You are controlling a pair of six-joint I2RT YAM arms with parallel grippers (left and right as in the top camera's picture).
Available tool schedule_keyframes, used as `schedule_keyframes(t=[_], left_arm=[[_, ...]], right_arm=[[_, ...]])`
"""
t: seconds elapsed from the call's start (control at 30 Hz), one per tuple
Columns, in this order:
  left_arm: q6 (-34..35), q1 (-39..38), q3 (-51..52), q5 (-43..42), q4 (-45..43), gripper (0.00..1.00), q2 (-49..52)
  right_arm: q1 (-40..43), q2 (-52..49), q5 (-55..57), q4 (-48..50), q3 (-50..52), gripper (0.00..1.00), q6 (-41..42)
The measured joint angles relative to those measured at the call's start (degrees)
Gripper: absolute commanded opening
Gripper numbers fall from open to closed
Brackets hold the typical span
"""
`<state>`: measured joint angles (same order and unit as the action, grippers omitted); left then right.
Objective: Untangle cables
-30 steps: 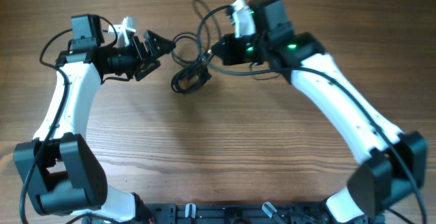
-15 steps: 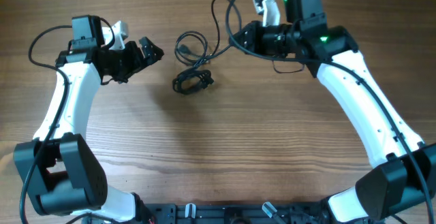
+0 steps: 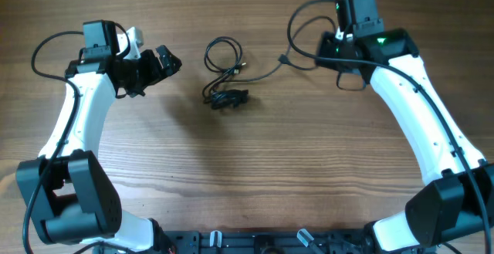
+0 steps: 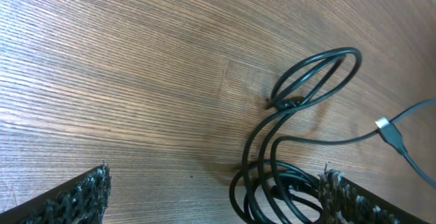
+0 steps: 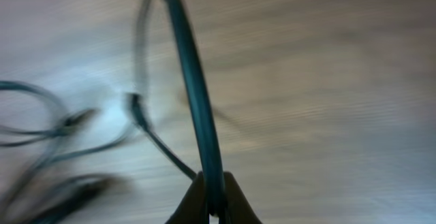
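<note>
Key relation: the cables (image 3: 228, 98) lie near the far edge of the counter (image 3: 255, 177), about mid-width, between the two arms. The left gripper (image 3: 166, 59) is the nearer one, with the bundle off to its right.
Long axis: from the knot a line leads off toward the right edge, roughly parallel to the far edge.
Left gripper: jaws wide apart, holding nothing. Its wrist view shows the bundle ahead, closer to one finger than the other.
Right gripper (image 5: 212, 203): pinched tight on a single strand (image 5: 195, 101) at the fingertips, well apart from the knot.
Shapes: a flat round double loop on the far side, a dense small knot on the near side, and slack curves joining them.
Materials: thin, smooth black cord that looks limp and springy. A small silver-tipped plug (image 4: 385, 123) lies free on the counter, which is matt, fine-grained wood.
Next move, as a judgement: the knot likely needs pinning by the left gripper, or it will slide along when the strand is pulled.
</note>
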<state>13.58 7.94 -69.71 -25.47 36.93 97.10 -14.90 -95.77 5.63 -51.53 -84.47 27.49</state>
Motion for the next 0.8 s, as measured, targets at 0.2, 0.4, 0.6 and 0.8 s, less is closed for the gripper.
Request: schedule_keyframes(t=[0.2, 0.4, 0.6, 0.8], left_arm=[[-0.02, 0.00, 0.02, 0.15, -0.04, 1.00, 0.00], [0.00, 0.00, 0.02, 0.17, -0.04, 1.00, 0.00], [-0.02, 0.00, 0.02, 0.15, -0.04, 1.00, 0.00], [-0.02, -0.02, 0.02, 0.15, -0.04, 1.00, 0.00]], right_arm=[[1.09, 0.00, 14.16, -2.49, 3.96, 0.04, -0.31], [6.27, 0.00, 19.56, -2.71, 4.42, 0.04, -0.31], [11.82, 0.00, 18.86, -3.17, 4.42, 0.04, -0.33], [16.44, 0.00, 16.28, -4.83, 4.42, 0.04, -0.33]])
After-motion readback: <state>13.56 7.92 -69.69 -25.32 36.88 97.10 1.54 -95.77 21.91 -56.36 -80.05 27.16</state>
